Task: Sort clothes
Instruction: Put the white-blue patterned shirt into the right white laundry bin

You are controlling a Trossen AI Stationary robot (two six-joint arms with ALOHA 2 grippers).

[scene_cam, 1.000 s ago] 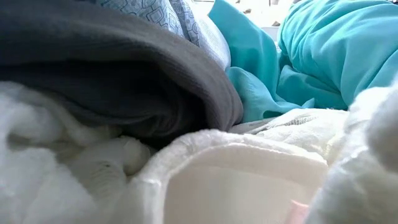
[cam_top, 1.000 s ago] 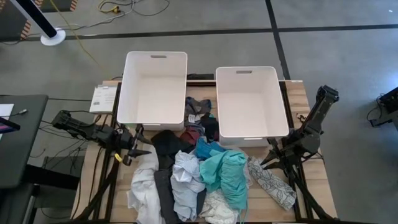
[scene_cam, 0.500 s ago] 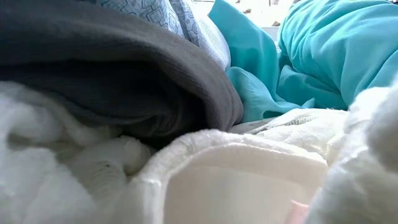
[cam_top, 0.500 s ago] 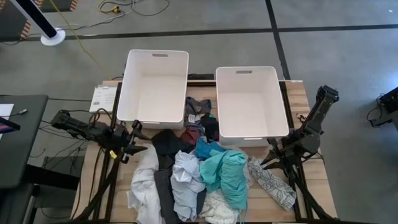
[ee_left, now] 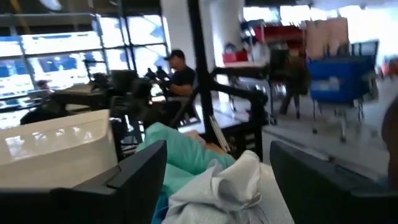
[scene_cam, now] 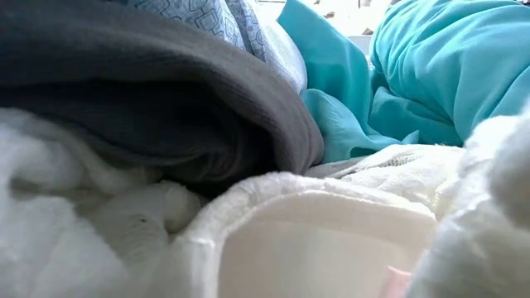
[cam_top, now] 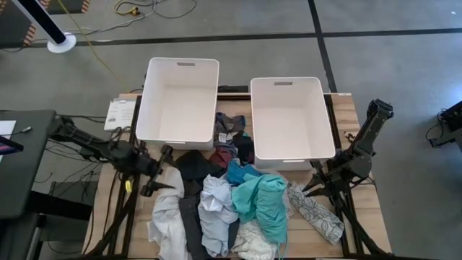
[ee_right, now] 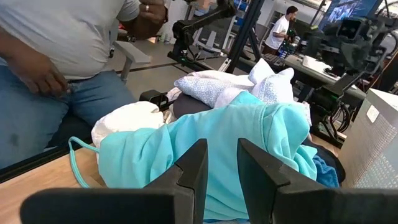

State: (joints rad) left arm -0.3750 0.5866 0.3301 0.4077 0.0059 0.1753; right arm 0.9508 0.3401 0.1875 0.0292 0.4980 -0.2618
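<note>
**Dark fingers spread wide at the pile's left flank: choosing one garment cleanly**

Dark and well parted, the fingers of the left gripper stand empty beside the left side of the clothes, just short of the white garment that spills toward the desk's front-left corner. Its wrist view shows a pale fold and teal cloth framed between the two fingers, with nothing pinched.

The step in hand looks like the reach for a first piece. To do it well, the fingers should come down over a raised fold of one garment only, bite into the ridge, not a flat spread, and lift straight up so that neighbours slide off. The white piece overlaps a black garment, so a deep bite could drag both.

The heap fills the desk's front middle, teal and pale blue on top, a patterned white piece trailing toward the front-right corner. Both white bins sit along the far edge, empty.

The right gripper waits by the pile's right side, fingers close together with a narrow gap, gripping nothing.
</note>
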